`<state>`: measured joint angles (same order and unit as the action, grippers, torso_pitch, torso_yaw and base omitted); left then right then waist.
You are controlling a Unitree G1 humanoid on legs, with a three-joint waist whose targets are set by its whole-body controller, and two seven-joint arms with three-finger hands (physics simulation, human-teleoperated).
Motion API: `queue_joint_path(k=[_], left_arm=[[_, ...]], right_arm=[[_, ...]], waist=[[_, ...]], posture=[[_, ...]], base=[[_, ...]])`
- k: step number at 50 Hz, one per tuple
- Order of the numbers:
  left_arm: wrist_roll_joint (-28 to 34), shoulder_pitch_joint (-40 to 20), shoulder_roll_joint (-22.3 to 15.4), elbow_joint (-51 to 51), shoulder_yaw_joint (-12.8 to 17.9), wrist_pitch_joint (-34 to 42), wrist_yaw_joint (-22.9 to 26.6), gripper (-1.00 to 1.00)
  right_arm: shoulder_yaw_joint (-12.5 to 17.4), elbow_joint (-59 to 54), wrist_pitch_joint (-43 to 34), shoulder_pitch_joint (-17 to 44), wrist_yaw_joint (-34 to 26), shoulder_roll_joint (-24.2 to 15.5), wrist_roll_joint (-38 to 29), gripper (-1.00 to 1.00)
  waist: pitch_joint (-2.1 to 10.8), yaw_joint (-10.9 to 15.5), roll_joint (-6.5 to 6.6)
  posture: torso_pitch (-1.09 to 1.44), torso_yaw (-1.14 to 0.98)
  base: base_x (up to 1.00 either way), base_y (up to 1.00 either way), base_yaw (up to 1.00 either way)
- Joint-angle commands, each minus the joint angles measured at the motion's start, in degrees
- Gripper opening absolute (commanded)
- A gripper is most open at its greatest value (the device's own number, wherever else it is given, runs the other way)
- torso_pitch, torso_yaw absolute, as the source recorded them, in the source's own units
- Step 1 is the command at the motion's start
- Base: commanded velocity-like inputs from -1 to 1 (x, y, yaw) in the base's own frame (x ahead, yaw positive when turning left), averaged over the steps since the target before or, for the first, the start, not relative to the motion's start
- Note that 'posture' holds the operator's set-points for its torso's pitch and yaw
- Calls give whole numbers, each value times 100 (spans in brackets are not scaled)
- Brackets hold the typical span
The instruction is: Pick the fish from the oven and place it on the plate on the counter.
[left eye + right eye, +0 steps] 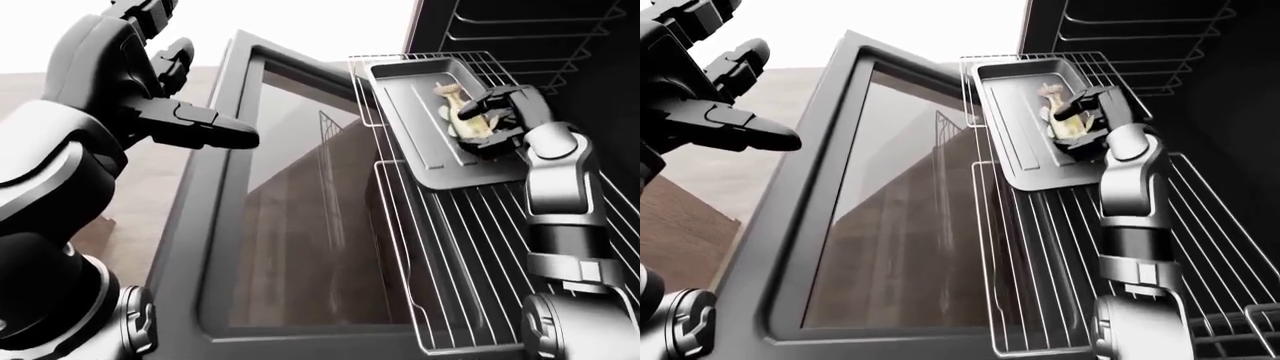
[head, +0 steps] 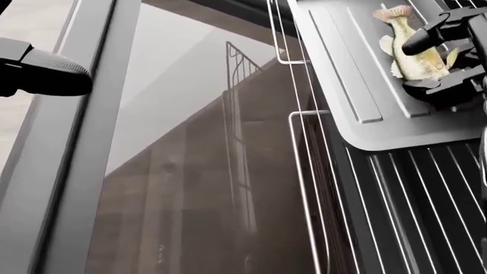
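Note:
The yellowish fish (image 2: 417, 61) lies on a grey baking tray (image 2: 342, 63) that rests on the pulled-out oven rack (image 1: 470, 247), at the top right of the head view. My right hand (image 2: 435, 61) is shut on the fish: one finger crosses over its body and another presses in from below. The tail sticks out toward the top of the view. My left hand (image 1: 190, 82) hangs open and empty at the upper left, away from the oven. No plate or counter shows in any view.
The open oven door (image 1: 300, 225) with its glass pane fills the middle and left of the views. More wire racks (image 1: 1120, 30) sit inside the dark oven cavity at the top right.

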<state>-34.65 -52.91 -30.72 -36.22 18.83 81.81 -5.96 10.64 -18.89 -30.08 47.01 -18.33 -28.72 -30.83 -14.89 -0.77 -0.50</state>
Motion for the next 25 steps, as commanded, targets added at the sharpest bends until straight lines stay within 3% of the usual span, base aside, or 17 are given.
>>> queue_joint_path(k=[1, 15, 25], left_arm=[[13, -163, -69, -100, 77, -155, -32, 100], [-69, -177, -87, -135, 102, -138, -89, 100], [-159, -213, -147, -137, 142, -109, -118, 100]], right_arm=[[23, 322, -18, 269, -130, -79, 54, -51], [-46, 1348, -632, 964, -642, -162, -6, -80], [-30, 1833, -744, 1252, -529, -5, 106, -98]], waist=[[202, 14, -5], [3, -12, 155], [-30, -40, 188]], posture=[[47, 0], [47, 0], [47, 0]], base=[[0, 0, 0], [0, 0, 0], [0, 0, 0]])
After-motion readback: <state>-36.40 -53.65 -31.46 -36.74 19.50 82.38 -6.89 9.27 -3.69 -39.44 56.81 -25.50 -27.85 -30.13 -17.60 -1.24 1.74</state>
